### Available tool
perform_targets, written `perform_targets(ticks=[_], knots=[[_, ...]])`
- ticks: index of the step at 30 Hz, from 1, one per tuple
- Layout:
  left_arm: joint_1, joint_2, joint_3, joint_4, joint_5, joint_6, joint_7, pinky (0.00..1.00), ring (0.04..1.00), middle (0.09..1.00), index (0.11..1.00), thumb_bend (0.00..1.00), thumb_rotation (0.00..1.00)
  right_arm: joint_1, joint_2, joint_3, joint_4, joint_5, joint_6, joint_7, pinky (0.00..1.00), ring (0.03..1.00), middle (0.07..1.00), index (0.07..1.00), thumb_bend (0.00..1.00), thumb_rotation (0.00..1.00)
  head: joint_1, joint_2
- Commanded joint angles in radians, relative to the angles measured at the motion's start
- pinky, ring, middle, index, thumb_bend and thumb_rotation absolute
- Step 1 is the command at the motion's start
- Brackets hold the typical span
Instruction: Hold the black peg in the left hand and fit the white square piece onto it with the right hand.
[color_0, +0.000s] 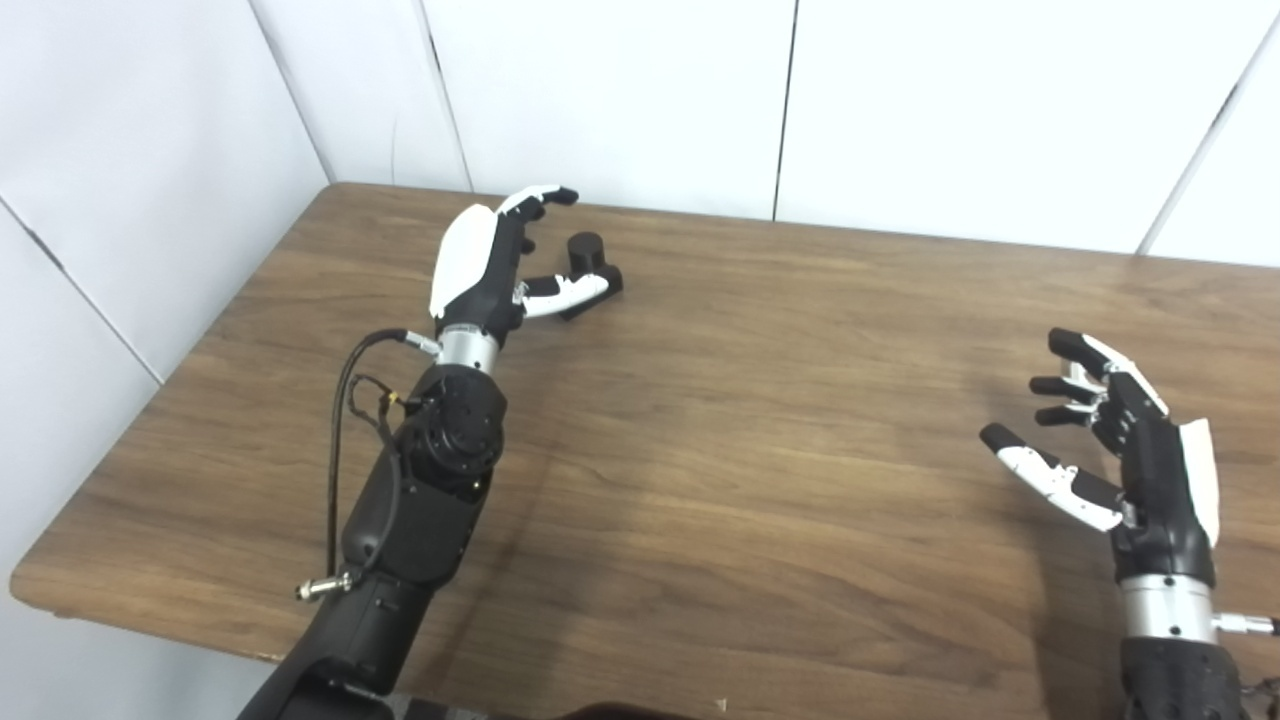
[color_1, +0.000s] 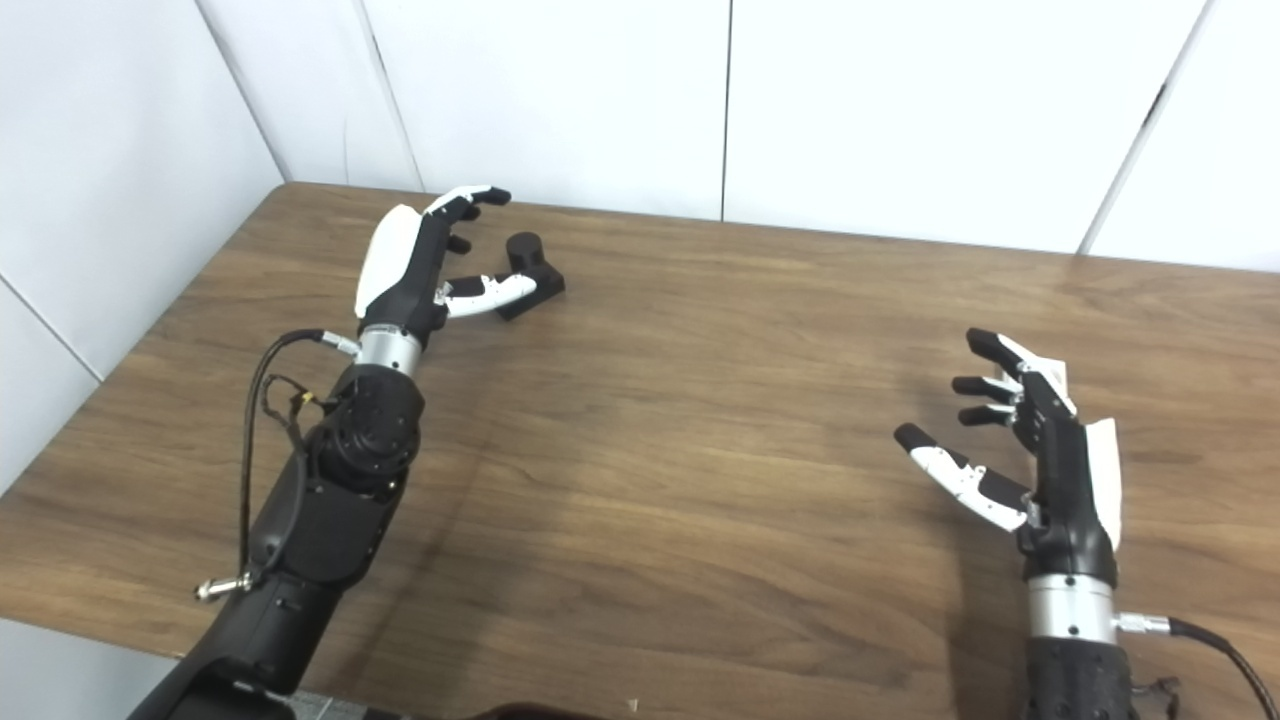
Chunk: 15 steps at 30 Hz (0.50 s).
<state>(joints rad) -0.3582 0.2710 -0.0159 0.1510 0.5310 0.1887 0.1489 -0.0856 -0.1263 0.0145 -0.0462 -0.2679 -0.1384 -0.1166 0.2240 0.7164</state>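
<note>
Table (color_0: 750, 450) of brown wood grain, smooth, faint sheen. Peg (color_0: 590, 262) at 11 o'clock, matt black plastic. Hands: glossy white and black plastic shells.

I see the peg (color_0: 590, 268) standing on the table (color_0: 760, 420) toward the far left corner, just right of my left hand (color_0: 485, 270); the thumb (color_0: 565, 292) of that hand reaches in front of the peg, its fingers (color_0: 540, 200) arching above and behind; my right hand (color_0: 1130, 450) hangs over the table's near right side, well apart from the peg; walls stand behind and to the left.
</note>
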Motion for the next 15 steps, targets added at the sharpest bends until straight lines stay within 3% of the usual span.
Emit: perform_targets(ticks=[1, 6, 15], knots=[[-0.066, 0.026, -0.003, 0.002, 0.020, -0.004, 0.019, 0.68, 0.869, 0.888, 0.754, 0.80, 0.33, -0.006, -0.008, -0.011, 0.010, -0.010, -0.027, -0.012, 0.57, 0.685, 0.826, 0.796, 0.68, 0.23, 0.000, 0.001], [-0.090, 0.034, -0.023, 0.052, 0.039, -0.007, 0.024, 0.70, 0.900, 0.902, 0.756, 0.83, 0.38, -0.002, -0.010, -0.012, 0.003, -0.011, -0.032, -0.010, 0.56, 0.684, 0.834, 0.794, 0.68, 0.23, -0.004, 0.002], [-0.124, 0.054, -0.062, 0.125, 0.072, 0.000, 0.035, 0.98, 0.987, 0.950, 0.767, 0.87, 0.44, 0.006, -0.007, -0.014, -0.001, -0.011, -0.040, -0.015, 0.55, 0.674, 0.825, 0.786, 0.67, 0.21, -0.012, 0.005]])
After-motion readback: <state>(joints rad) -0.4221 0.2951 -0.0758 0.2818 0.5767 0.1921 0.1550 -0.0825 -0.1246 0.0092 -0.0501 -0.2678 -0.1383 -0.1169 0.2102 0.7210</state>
